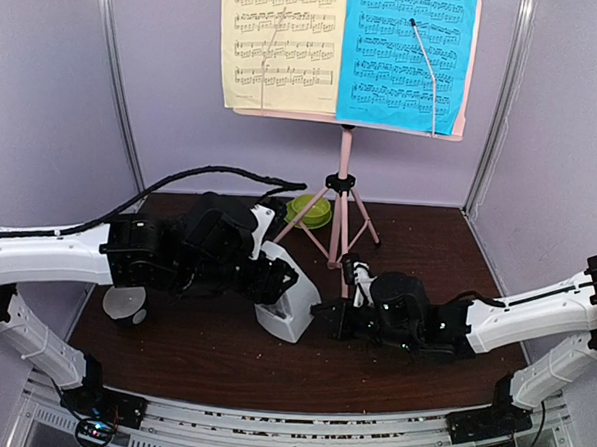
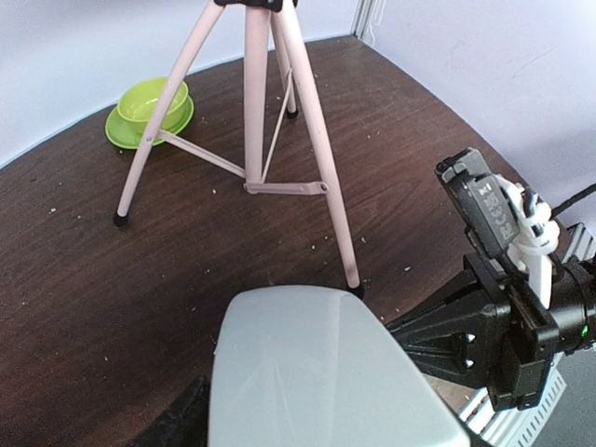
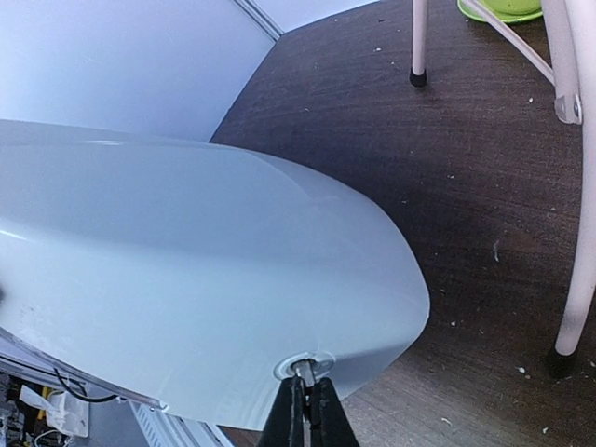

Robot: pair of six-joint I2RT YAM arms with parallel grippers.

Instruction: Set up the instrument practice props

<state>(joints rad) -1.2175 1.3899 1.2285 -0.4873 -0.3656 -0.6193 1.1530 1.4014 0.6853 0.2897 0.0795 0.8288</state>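
**A:** What takes up the most room?

**B:** The dark wooden table (image 1: 415, 290). At its back stands the pink music stand (image 1: 343, 186), its tripod legs splayed on the wood. On its panel sit the yellow page (image 1: 278, 42) on the left and the blue page (image 1: 402, 59) on the right, touching along the middle.

**A:** And the arms?

**B:** The left arm (image 1: 46, 255) reaches in from the left and the right arm (image 1: 534, 311) from the right. They meet near the table's middle, in front of the tripod.

**A:** Where is the metronome?

**B:** The metronome (image 1: 289, 308) stands between the two grippers, just in front of the stand's near leg. The left gripper (image 1: 278, 281) is at its upper left side. In the left wrist view the grey body fills the space ahead of the camera, with one dark finger (image 2: 182, 419) against its flank. I cannot tell whether those jaws grip it or only bracket it.

**A:** The right gripper?

**B:** The right gripper (image 3: 303, 391) is clenched, its fingertips pinched together on a small stub (image 3: 304, 369) in a round fitting at the metronome's edge.

**A:** Anything smaller?

**B:** A green bowl (image 1: 309, 210) on its saucer, behind the tripod's left leg.
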